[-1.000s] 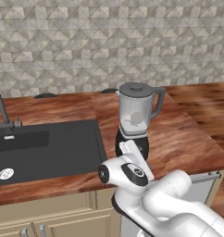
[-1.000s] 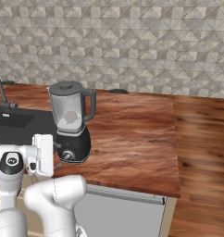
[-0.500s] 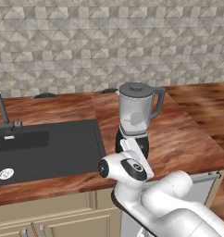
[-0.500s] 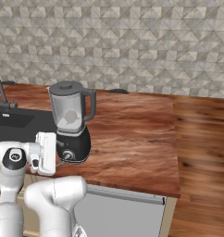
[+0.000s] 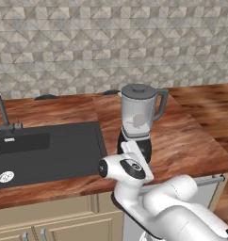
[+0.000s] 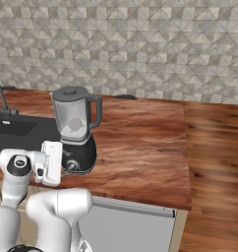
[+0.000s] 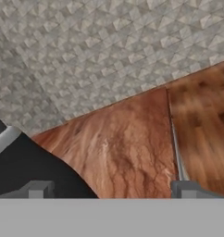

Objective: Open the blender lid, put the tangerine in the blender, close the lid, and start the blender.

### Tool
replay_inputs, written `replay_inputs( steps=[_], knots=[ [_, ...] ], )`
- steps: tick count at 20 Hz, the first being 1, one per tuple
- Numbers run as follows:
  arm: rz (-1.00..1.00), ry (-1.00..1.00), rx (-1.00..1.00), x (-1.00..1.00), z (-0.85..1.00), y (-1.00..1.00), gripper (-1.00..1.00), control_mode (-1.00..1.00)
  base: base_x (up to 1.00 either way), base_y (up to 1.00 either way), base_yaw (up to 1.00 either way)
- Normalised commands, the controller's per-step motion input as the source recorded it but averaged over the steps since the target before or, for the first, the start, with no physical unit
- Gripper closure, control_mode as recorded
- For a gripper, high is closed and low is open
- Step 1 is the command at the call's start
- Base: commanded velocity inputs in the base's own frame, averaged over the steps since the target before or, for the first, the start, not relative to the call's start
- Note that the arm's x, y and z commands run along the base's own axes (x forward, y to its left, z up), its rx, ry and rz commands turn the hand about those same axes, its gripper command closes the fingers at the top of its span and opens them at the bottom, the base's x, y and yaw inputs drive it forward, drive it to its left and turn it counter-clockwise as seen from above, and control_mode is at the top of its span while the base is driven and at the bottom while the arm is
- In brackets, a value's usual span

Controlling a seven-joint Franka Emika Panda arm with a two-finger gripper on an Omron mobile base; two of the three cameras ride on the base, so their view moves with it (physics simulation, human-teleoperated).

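A: Item one, left end of the tabletop [image 5: 191, 141]?
B: Black sink [image 5: 45, 150], set into it.
A: Item two?
B: Blender [image 6: 74, 130], near the front edge, silver knob facing out for reach; blender lid [image 5: 138, 89] seated on the jar. Tangerine: not located.
A: Tool [image 7: 109, 189]?
B: Low at the blender's base; fingertips spread wide, holding nothing, apparently lined up for the knob.

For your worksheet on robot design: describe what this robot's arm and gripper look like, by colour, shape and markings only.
The arm is glossy white, built of thick rounded segments. Its joints end in dark round caps ringed with grey. The hand is a flat white block. In the hand view, the gripper has two small, square-edged dark grey fingertips. No cables or lettering are visible.
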Motion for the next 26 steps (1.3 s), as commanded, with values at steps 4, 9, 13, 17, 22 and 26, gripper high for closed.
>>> replay_inputs(
  steps=[4,9,13,17,22,26],
  knots=[
    [0.00,0.00,0.00,0.20,-0.29,-0.14,-1.00,-1.00,0.00,0.00,0.00],
    [0.00,0.00,0.00,0.24,-0.31,-0.14,-1.00,-1.00,0.00,0.00,0.00],
    [0.00,0.00,0.00,0.23,-0.32,-0.15,-1.00,-1.00,0.00,0.00,0.00],
    [0.00,0.00,0.00,0.24,-0.32,-0.21,-1.00,-1.00,0.00,0.00,0.00],
    [0.03,-0.07,0.00,0.26,-0.34,-0.33,-1.00,-1.00,0.00,0.00,0.00],
    [0.08,-0.09,0.00,0.20,-0.42,-0.46,-1.00,-1.00,0.00,0.00,0.00]
  ],
)
